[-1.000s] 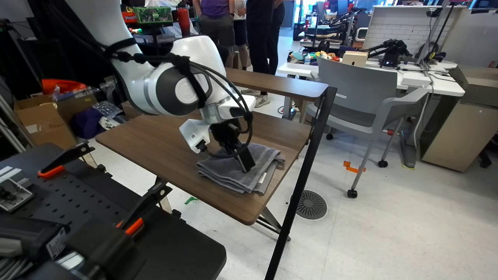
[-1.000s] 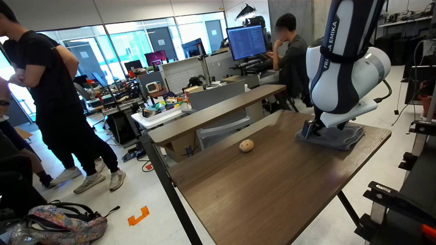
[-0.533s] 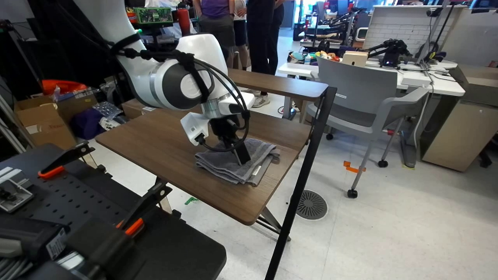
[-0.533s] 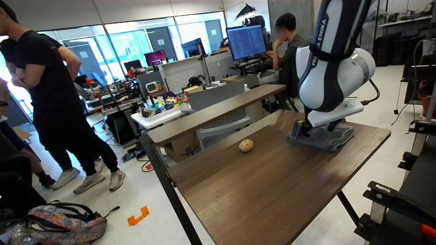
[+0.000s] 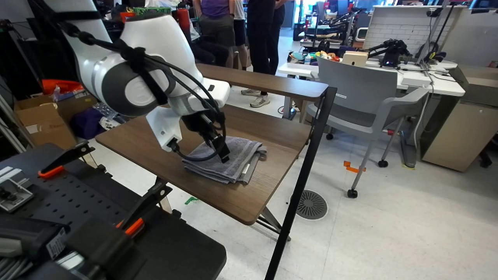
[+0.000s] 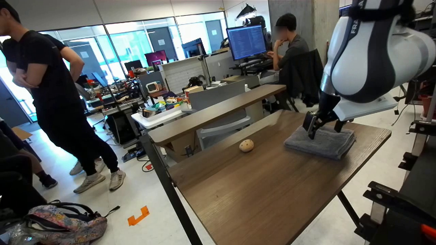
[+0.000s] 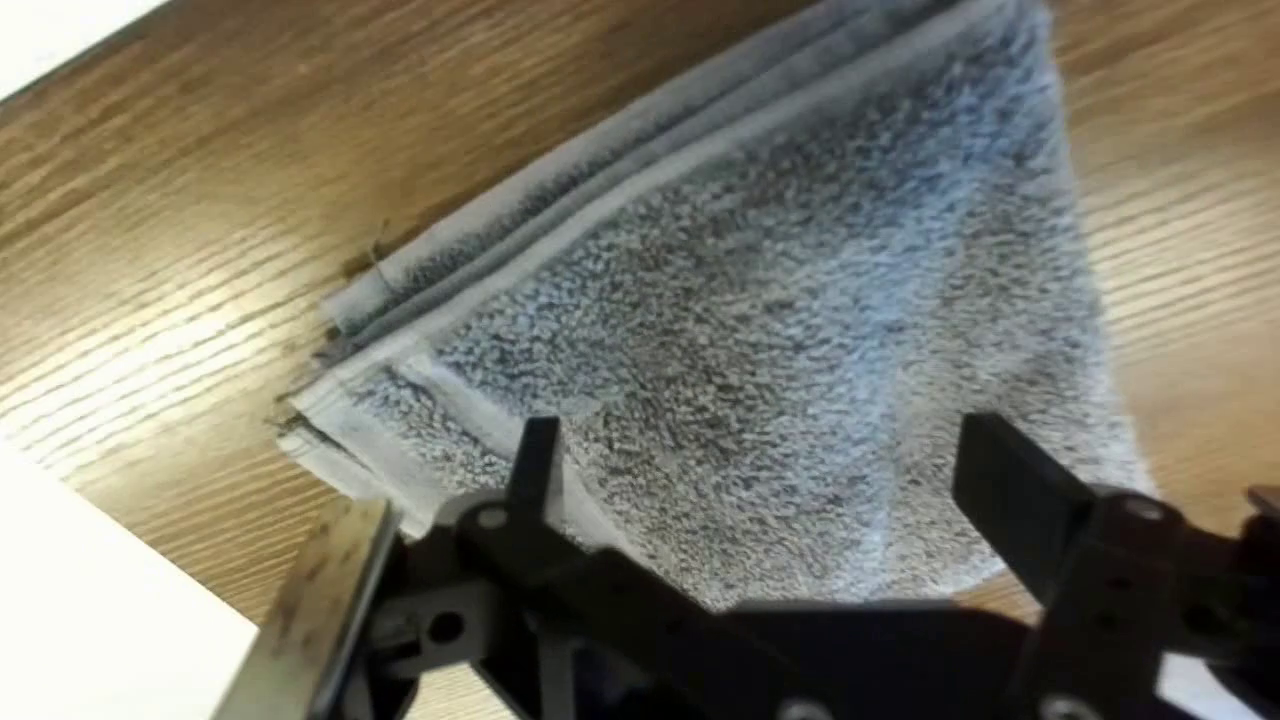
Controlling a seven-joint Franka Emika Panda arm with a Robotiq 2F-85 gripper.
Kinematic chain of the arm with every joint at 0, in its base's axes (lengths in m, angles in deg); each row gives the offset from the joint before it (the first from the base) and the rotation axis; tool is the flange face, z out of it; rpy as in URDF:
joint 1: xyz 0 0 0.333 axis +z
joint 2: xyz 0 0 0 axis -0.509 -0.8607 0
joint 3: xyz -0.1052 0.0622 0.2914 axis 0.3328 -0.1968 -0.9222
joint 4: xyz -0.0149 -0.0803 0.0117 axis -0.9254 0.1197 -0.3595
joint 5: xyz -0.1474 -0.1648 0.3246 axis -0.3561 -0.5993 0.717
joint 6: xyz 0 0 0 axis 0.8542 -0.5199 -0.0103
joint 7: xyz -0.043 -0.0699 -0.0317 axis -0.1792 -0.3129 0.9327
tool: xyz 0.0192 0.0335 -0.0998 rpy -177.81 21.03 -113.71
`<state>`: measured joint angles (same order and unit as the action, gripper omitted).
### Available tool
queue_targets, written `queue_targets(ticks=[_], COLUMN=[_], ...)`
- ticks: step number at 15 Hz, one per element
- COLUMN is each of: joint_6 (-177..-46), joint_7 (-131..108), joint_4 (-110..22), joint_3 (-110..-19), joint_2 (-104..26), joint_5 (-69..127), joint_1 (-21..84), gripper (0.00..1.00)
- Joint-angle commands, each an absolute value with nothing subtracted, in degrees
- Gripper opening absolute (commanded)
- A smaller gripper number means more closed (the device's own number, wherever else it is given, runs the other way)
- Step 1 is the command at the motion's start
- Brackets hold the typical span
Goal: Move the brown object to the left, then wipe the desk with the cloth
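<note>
The grey folded cloth (image 5: 233,157) lies on the brown desk (image 5: 278,130) near its end. It also shows in another exterior view (image 6: 322,146) and fills the wrist view (image 7: 760,300). My gripper (image 6: 325,128) is open over the cloth, with nothing between its fingers. In the wrist view the fingertips (image 7: 762,428) stand wide apart with the cloth below them; they seem to be a little above it. The brown object (image 6: 246,145), a tan speckled ball, rests on the desk near the long edge, apart from the cloth; it is hidden in the view with the grey chair.
A raised wooden shelf (image 6: 218,114) runs along the desk's long side, with a black frame leg (image 5: 301,186) at its end. A grey chair (image 5: 356,93) stands behind it. A black pegboard cart (image 5: 175,241) with clamps stands at the opposite side.
The cloth has slid along the desk with the gripper's fingers on it. The gripper has since lifted and drawn back, leaving the cloth flat. The brown object has not moved.
</note>
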<state>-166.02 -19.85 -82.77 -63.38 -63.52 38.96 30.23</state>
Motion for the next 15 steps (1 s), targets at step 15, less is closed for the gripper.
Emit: queue_targets(ticks=[15], joint_6=[-176.2], joint_7=[-21.6], joint_4=[-99.0], joint_3=[-95.0], joint_2=[-55.7], joint_5=[12.5], joint_1=[-15.2], gripper=[1.00])
